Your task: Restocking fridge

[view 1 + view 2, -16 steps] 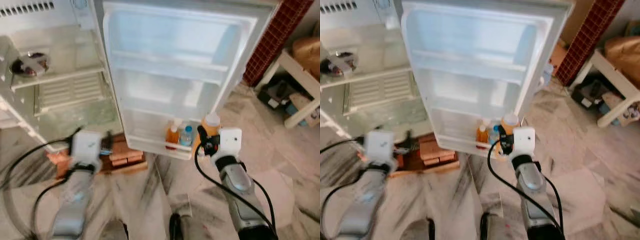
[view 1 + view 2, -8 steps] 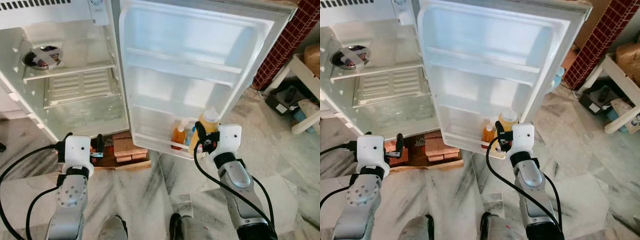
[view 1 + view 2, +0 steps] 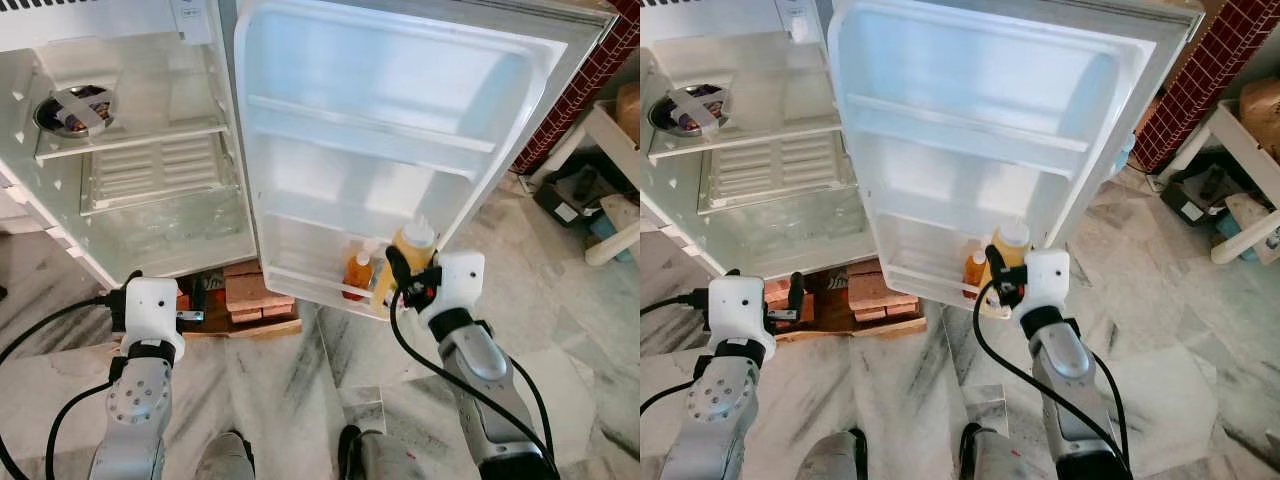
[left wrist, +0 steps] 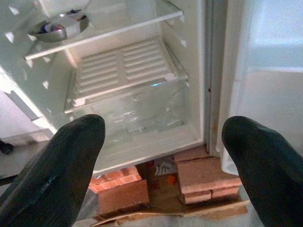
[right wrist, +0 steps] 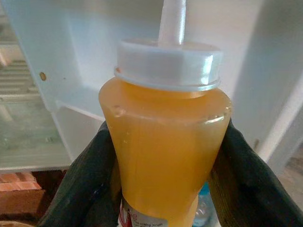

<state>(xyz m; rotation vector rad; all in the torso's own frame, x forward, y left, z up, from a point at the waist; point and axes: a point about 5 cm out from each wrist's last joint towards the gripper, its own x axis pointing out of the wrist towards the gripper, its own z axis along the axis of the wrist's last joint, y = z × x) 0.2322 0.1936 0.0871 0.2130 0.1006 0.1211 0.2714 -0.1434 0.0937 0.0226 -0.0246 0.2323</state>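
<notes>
A marble floor [image 3: 300, 380] is spreading under an open fridge [image 3: 150, 200] propped on bricks [image 3: 250, 300]. On the far left a steel bowl [image 3: 68, 108] is sitting on an inner shelf. The left gripper [image 4: 156, 165] is hovering near the bricks, its fingers [image 4: 61, 165] spread wide and empty. Right of it the door [image 3: 400, 150] is standing open, a small orange bottle [image 3: 358, 272] waiting in its lowest rack. The right gripper [image 5: 165, 170] is clamping a yellow sauce bottle [image 5: 165, 142] just in front of that rack. I judge the bottle risks knocking its neighbours while going in. A blue-capped bottle behind is mostly hidden.
</notes>
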